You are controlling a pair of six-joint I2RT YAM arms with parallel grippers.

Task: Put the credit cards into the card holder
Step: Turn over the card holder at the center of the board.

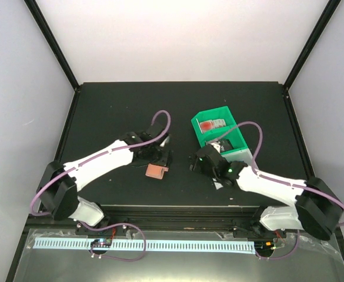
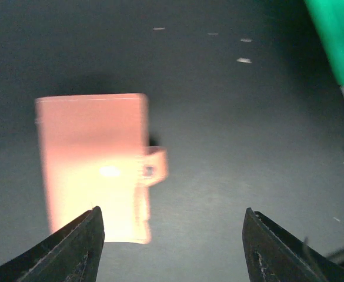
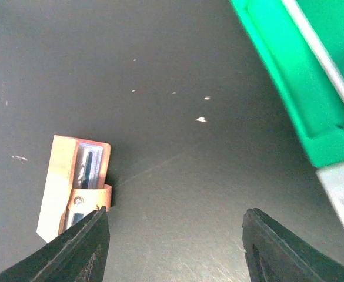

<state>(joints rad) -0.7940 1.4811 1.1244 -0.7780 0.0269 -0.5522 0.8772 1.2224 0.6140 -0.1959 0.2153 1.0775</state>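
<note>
**Card holder (image 1: 156, 171) loose on the table (image 1: 101, 117)**

We see the pink holder lying flat on the black top. The left gripper (image 2: 172, 235) hangs over it, jaws apart, gripping nothing. The right gripper (image 3: 174, 235) is spread and empty too, near the green bin (image 1: 219, 132).

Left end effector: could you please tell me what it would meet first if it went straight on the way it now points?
Probably the salmon-pink card holder, lying on the black table just ahead, though off to one side; the centre line itself seems to reach bare table beside the snap tab.
</note>
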